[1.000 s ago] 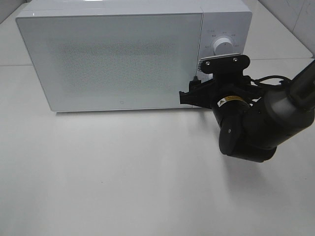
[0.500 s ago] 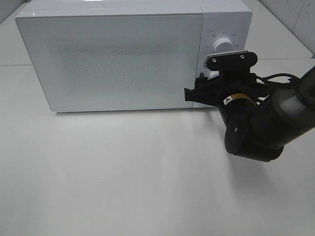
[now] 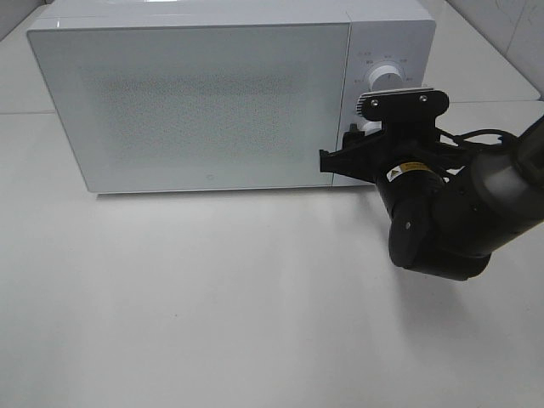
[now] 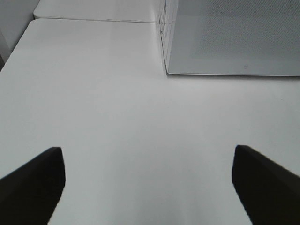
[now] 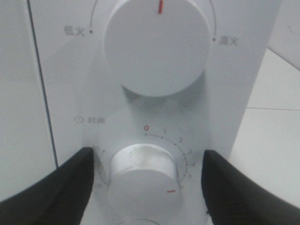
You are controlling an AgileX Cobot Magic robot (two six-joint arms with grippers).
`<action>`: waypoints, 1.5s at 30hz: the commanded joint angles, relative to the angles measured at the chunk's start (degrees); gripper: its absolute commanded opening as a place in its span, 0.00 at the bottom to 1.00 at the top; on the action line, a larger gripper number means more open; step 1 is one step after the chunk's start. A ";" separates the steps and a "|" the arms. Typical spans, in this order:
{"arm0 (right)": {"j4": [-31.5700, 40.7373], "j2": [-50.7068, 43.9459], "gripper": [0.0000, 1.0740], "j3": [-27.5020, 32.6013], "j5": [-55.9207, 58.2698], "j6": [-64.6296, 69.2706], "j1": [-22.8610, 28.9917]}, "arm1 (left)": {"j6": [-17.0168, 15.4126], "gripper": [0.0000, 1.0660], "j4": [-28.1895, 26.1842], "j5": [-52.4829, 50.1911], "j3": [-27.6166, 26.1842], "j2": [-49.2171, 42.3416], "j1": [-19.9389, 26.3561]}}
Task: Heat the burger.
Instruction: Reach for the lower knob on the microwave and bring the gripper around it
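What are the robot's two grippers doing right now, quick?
Left gripper: open, holding nothing.
Right gripper: open around the lower knob, not gripping it yet.

Microwave [image 3: 212, 102]: white body. Door [image 3: 195, 106]: pale grey, with a fine darker grey dotted mesh panel.
Upper dial [image 5: 157, 44]: white, one red line marker.
Lower dial [image 5: 143, 176]: white, small red dash; scale numerals grey, the zero [image 5: 146, 127] red.
Table [image 3: 212, 297]: plain off-white.
Right arm [image 3: 442, 221]: black, with a yellow label [image 3: 414, 167].
Left gripper [image 4: 149, 187]: black. Right gripper [image 5: 145, 183]: black.
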 commanded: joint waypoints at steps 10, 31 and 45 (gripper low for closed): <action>-2.58 -0.63 0.18 -0.17 1.32 3.09 -0.06 | 0.00 0.83 0.06 0.00 0.00 -0.34 0.11; -9.00 -0.63 0.00 -0.23 0.69 42.06 -0.06 | 0.00 0.83 0.06 0.00 0.00 -0.34 0.11; -14.84 -0.63 0.01 -0.23 -1.15 74.71 -0.06 | 0.00 0.83 0.06 0.00 0.00 -0.34 0.11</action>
